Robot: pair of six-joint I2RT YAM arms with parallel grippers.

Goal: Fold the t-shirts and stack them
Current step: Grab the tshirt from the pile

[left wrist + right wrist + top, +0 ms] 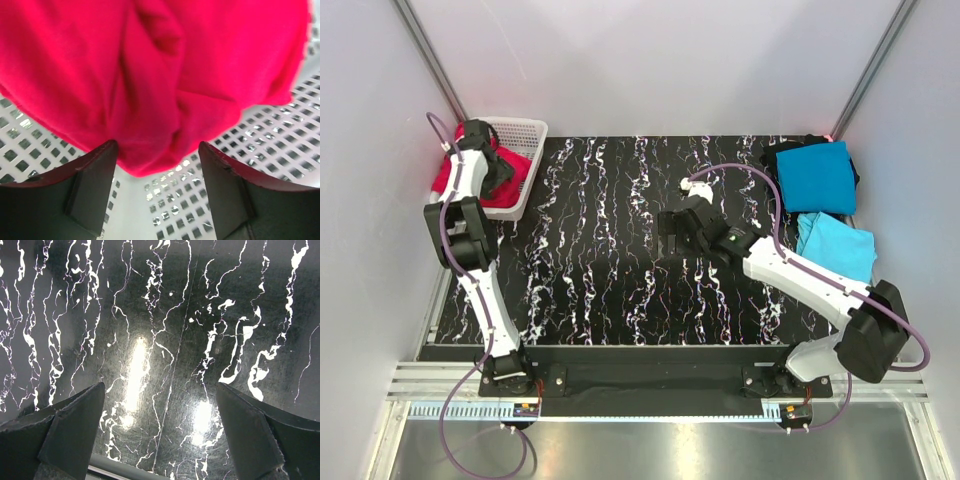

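Observation:
A crimson-red t-shirt [448,180] lies bunched in the white mesh basket [527,130] at the back left. My left gripper [492,165] reaches down into the basket. In the left wrist view, a hanging fold of the red t-shirt [160,75] fills the gap between its fingertips, but the left gripper [157,146] is not shut on it. A folded teal-blue t-shirt [817,177] and a sky-blue t-shirt [840,245] lie at the right edge. My right gripper [672,232] hovers open over the bare table middle [160,390], holding nothing.
The black marbled table [600,270] spans the workspace. A dark cloth [782,152] shows from under the teal-blue t-shirt. The basket's mesh floor [260,150] lies below the red cloth. Walls and metal posts close in the back and sides.

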